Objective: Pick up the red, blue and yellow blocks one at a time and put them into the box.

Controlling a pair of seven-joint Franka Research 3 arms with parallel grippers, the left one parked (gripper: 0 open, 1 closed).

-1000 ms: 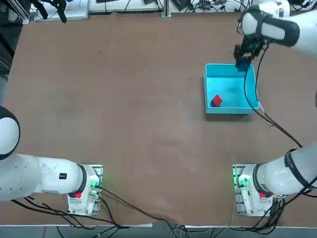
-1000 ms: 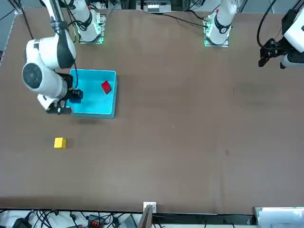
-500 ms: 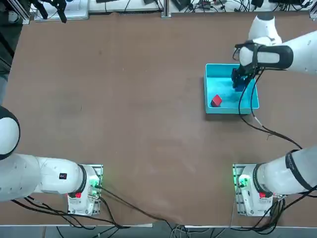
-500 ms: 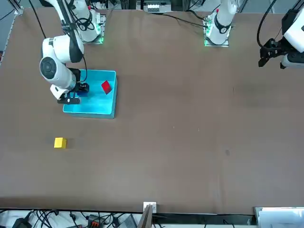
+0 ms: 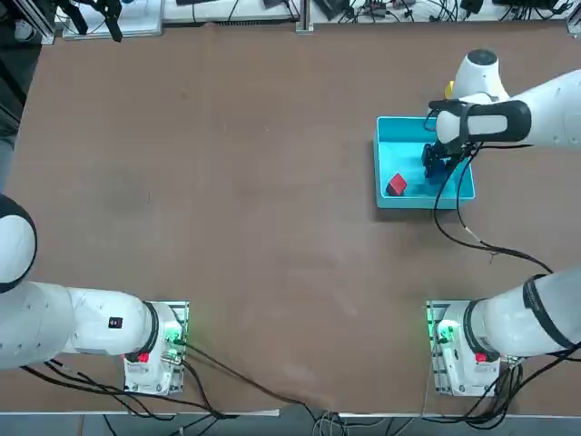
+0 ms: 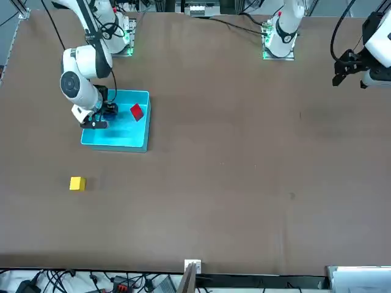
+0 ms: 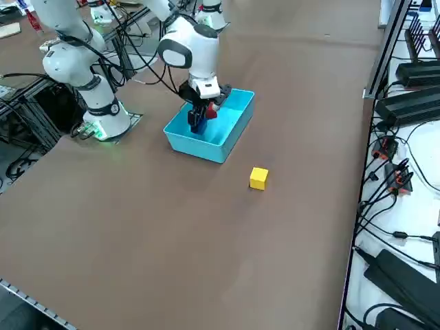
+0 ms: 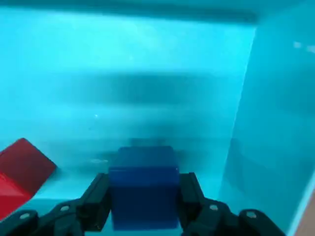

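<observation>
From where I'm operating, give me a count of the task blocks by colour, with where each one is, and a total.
Red: 1, the red block, in the box
Blue: 1, the blue block, held between the right gripper's fingers over the box
Yellow: 1, the yellow block, on the table outside the box
Total: 3

A white robot arm [image 5: 522, 120] reaches over a shallow cyan box [image 5: 386, 163] at the right of a brown table [image 5: 227, 209]. A red block [image 5: 397, 184] sits inside, near the wall closest to the arms' bases. Part of a yellow block [image 5: 448, 89] shows beside the arm, beyond the box.
</observation>
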